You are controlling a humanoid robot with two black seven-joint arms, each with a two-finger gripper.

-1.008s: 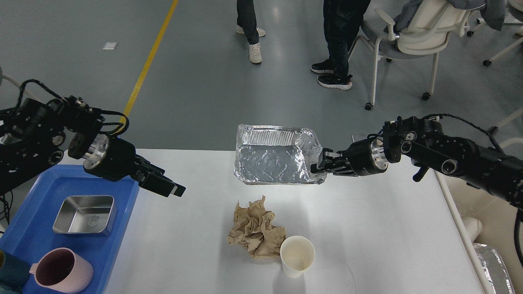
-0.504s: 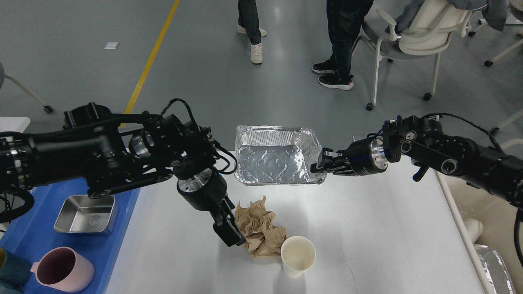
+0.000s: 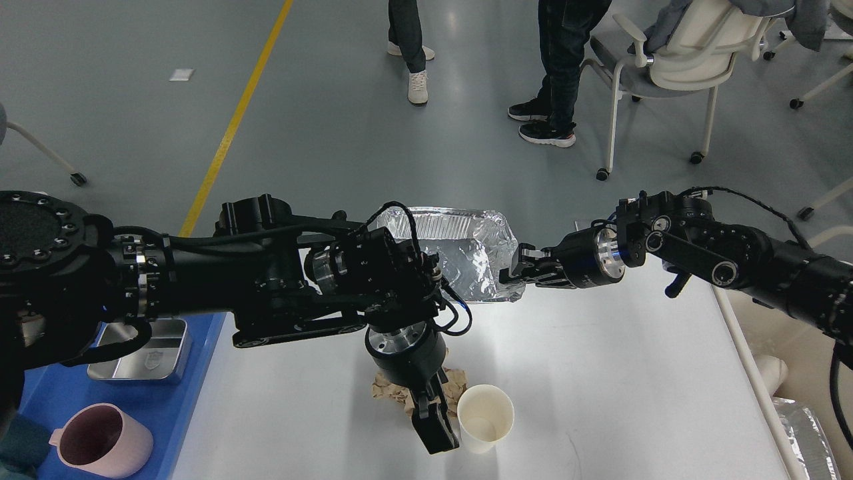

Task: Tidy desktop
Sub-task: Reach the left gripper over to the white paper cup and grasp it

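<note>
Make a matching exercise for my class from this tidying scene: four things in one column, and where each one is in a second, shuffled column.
Things:
1. foil tray
2. paper cup
3. steel dish
4. crumpled brown paper

Places:
A. in the blue bin, beside the pink mug
B. under the left claw, mostly hidden
C. held up over the far edge of the desktop by the right claw
D. upright on the desktop, near the front edge

Pairs: 1-C, 2-D, 3-A, 4-B
</note>
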